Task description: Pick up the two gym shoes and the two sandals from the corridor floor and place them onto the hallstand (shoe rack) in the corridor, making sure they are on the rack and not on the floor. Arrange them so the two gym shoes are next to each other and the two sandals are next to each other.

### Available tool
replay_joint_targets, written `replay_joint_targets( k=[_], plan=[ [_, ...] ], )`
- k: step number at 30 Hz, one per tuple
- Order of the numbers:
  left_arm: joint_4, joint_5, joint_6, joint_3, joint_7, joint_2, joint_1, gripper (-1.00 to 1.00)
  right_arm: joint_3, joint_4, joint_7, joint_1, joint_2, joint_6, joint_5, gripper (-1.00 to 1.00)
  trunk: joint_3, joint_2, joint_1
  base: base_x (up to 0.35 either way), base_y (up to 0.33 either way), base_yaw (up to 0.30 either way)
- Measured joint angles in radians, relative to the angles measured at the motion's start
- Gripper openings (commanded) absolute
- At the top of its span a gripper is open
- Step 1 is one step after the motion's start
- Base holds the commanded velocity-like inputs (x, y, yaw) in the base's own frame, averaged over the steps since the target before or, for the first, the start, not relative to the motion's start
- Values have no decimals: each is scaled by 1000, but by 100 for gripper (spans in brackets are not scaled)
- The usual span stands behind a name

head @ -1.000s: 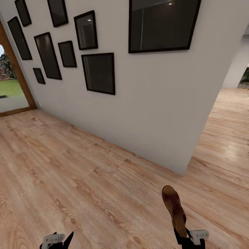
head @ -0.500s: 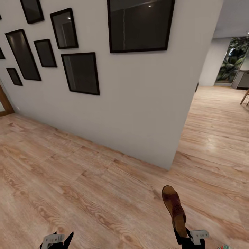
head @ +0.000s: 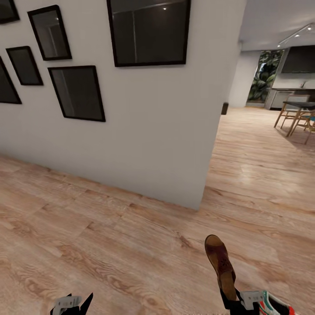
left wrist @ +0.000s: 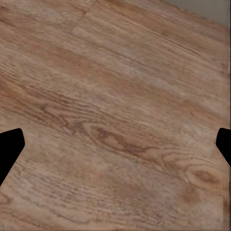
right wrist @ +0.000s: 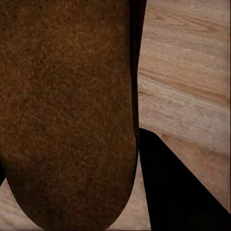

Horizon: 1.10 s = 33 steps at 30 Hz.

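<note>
My right gripper [head: 238,302] is shut on the heel end of a dark brown sandal [head: 220,264], and the sandal points away from me above the corridor floor [head: 109,245]. In the right wrist view the sandal's brown suede surface [right wrist: 67,110] lies against a black finger [right wrist: 178,187]. Part of a cream-white gym shoe [head: 274,306] with green and red trim lies on the floor just right of that gripper. My left gripper [head: 72,302] hangs open and empty over bare planks [left wrist: 115,96]. The hallstand is out of view.
A white wall [head: 153,131] hung with black picture frames ends at a corner [head: 205,192] ahead. Right of it the wood floor runs into a room with a dining table and chairs [head: 297,116] and greenery behind a tall window [head: 262,76].
The camera has turned right, so the wall slides left and the dining room comes into view. A gym shoe now shows at the lower right. The sandal stays in my right gripper.
</note>
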Motion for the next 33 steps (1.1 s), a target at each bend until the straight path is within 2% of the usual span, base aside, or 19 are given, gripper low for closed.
replay_joint_targets(
  k=[33],
  plan=[
    [0,0,0,0,0,0,0,100,0,-1,0,0,0,0,0,-100,0,0,0,0,0,-263]
  ],
)
